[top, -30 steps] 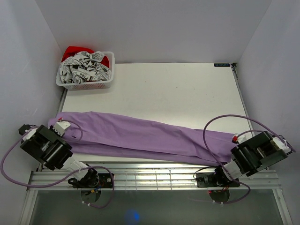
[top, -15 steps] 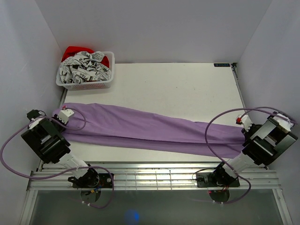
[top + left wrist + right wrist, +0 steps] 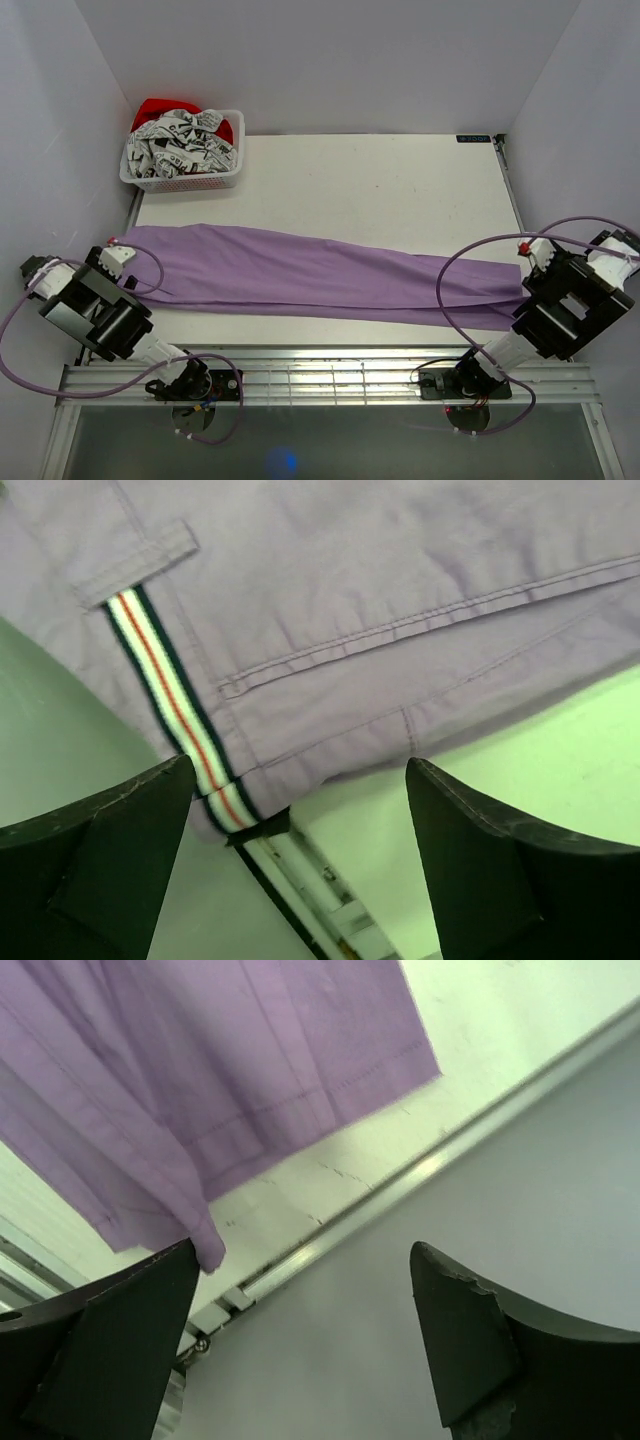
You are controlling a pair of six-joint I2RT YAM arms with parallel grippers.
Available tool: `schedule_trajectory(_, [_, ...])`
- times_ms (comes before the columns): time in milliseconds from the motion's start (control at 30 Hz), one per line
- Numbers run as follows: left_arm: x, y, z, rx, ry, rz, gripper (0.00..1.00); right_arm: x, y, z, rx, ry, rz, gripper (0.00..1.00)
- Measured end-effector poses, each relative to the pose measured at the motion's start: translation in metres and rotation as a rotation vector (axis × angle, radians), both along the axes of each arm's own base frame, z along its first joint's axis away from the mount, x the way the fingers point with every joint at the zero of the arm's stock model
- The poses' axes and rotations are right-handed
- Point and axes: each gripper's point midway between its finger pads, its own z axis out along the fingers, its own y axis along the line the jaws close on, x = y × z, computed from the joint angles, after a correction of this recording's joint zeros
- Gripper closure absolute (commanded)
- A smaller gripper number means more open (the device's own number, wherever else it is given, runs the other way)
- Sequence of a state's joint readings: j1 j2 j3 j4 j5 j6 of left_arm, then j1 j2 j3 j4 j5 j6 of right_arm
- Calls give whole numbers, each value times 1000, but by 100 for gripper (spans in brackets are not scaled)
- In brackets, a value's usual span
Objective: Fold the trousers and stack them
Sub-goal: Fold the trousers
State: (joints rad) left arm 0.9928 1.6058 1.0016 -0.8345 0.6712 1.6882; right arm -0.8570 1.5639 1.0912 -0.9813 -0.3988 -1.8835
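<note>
Trousers (image 3: 320,278) lie flat on surface (image 3: 380,190), stretched long, waistband (image 3: 170,705) end on near side of basket (image 3: 185,180), hems (image 3: 320,1120) far right of it. Left jaws wide, empty, over waistband; right jaws wide, empty, over hems. Compared with half second earlier, left arm (image 3: 95,310) and right arm (image 3: 570,305) are further outward.

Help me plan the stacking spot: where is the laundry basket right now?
In the top view, the basket sits at the far left corner of the table, beyond the left end of the spread trousers and clear of them.
</note>
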Motion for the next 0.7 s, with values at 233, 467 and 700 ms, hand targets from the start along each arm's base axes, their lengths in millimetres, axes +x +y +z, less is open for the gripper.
schedule_trajectory(233, [9,-14,67,-3,-130,-96,2,13,-20,71,13,-102,-40,3])
schedule_trajectory(467, [31,-112,115,-7,-239,-300,2,30,0,91,205,-101,-226,16])
schedule_trajectory(700, [25,-210,88,-163,-179,-421,2,45,34,47,337,12,-396,32])
